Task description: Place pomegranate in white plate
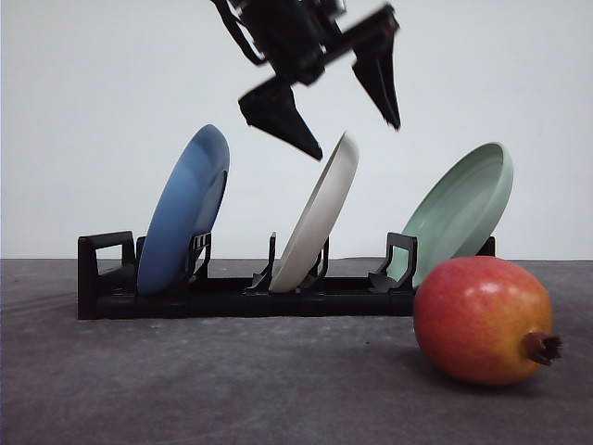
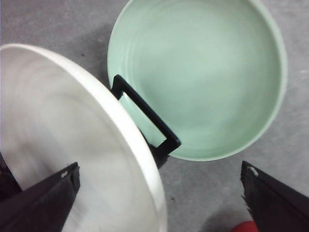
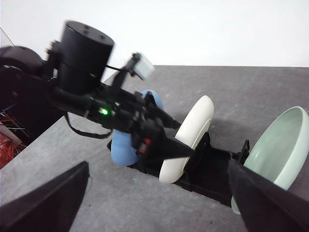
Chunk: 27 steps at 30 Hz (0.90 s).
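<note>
Pomegranate on surface, front right of rack. White plate upright in middle slot. Left hand above rim, jaws apart, empty. Right hand apart, empty. Straddle rim squarely; lift straight, clear green plate.

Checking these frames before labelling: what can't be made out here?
- Pomegranate: in the left wrist view, cut to a red sliver by the bottom edge.
- White plate: its foot is hidden by the black rack in front view.
- Right gripper: fingertips cut off by the right wrist view's bottom edge.
</note>
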Available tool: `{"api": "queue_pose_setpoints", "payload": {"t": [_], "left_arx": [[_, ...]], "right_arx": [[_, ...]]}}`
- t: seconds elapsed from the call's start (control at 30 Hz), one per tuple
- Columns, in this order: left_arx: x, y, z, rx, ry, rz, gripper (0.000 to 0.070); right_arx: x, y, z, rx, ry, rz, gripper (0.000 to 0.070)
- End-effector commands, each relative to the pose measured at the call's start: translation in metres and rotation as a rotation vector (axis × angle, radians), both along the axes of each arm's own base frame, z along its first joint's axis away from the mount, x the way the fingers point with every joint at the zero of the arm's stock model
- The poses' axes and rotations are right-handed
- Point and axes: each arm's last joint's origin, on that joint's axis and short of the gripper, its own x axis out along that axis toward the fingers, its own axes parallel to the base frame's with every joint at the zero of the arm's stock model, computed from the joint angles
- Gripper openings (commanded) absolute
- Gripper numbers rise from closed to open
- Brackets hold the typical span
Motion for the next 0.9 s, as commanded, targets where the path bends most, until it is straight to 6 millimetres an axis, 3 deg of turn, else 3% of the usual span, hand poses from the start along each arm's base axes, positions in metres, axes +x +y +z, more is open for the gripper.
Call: {"api": "queue_pose_setpoints", "payload": {"t": [0.0,0.27,0.5,0.6,0.73,0.87], "left_arx": [[0.003,-0.010,-0.002,0.013,-0.036,-0.024,0.0633],[0.007,-0.019,-0.022,0.072,-0.025,-0.026,0.0620],[0.006,-0.020,-0.023,0.077,-0.019,-0.030,0.0252],[0.005,-0.019,-0.024,0.088,-0.005,-0.031,0.0129],[0.004,-0.020,-0.024,0.091,-0.002,-0.033,0.0025],[0.003,-0.020,-0.024,0.091,0.002,-0.031,0.0010]], "right_arx": [[-0.001,0.000,0.006,0.009,-0.013,0.002,0.0585],[-0.001,0.001,0.006,0.027,-0.004,0.031,0.0585],[-0.001,0.001,0.006,0.029,-0.002,0.031,0.0585],[-0.001,0.001,0.006,0.029,-0.002,0.031,0.0585],[-0.001,0.001,0.006,0.029,-0.002,0.031,0.0585],[-0.001,0.001,0.006,0.029,-0.002,0.031,0.0585]]}}
